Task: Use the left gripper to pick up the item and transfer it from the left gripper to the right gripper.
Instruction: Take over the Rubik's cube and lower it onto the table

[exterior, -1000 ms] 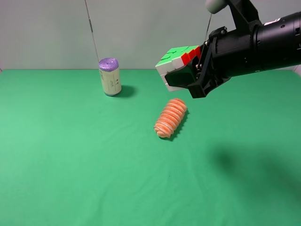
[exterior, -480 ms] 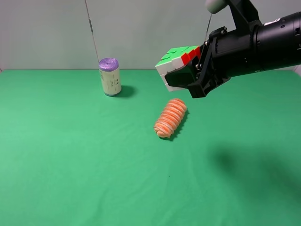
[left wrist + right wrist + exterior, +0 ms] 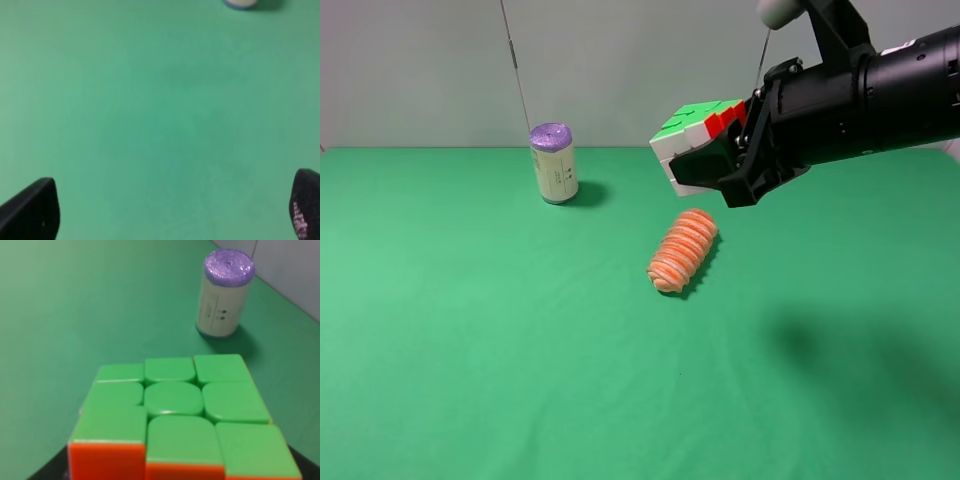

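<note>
The puzzle cube [image 3: 692, 118], with green top, white side and red edge, is held in the air by my right gripper [image 3: 715, 152], which is shut on it above the far middle of the green table. In the right wrist view the cube's green face [image 3: 175, 405] fills the foreground, with an orange edge toward the camera. My left gripper [image 3: 165, 212] shows only in the left wrist view: its two black fingertips [image 3: 30, 210] stand wide apart, open and empty, over bare green cloth. It is out of the exterior view.
A purple-topped pale can [image 3: 553, 163] stands upright at the back left; it also shows in the right wrist view [image 3: 224, 292]. An orange ribbed roll [image 3: 683, 250] lies on the table just below the held cube. Green cloth [image 3: 470, 350] covers the table.
</note>
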Controlling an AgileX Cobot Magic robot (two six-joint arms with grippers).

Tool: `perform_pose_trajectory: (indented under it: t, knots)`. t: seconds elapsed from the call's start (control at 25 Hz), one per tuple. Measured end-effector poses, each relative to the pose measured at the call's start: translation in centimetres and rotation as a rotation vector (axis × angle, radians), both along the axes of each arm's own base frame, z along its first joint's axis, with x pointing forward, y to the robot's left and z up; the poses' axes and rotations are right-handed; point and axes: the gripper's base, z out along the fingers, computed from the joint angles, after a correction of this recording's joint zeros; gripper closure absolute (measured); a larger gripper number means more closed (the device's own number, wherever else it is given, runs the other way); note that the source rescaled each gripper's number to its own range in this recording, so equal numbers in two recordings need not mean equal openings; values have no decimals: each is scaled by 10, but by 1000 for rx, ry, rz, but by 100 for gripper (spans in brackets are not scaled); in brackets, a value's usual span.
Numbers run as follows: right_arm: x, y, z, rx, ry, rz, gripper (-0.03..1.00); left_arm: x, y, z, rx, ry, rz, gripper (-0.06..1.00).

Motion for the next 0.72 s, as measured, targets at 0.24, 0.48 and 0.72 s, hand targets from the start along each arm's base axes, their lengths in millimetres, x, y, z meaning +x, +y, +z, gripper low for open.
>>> perform_pose_trajectory:
  t: [0.24, 0.48, 0.72]
  knots:
    - [0, -2, -2, 2, 41, -34, 97, 1, 0, 1, -2, -9, -1, 15]
    - [0, -9, -9, -53, 118, -119, 97, 1, 0, 1, -3, -9, -1, 15]
    - [5, -22, -27, -229, 206, -227, 97, 1, 0, 1, -3, -9, -1, 15]
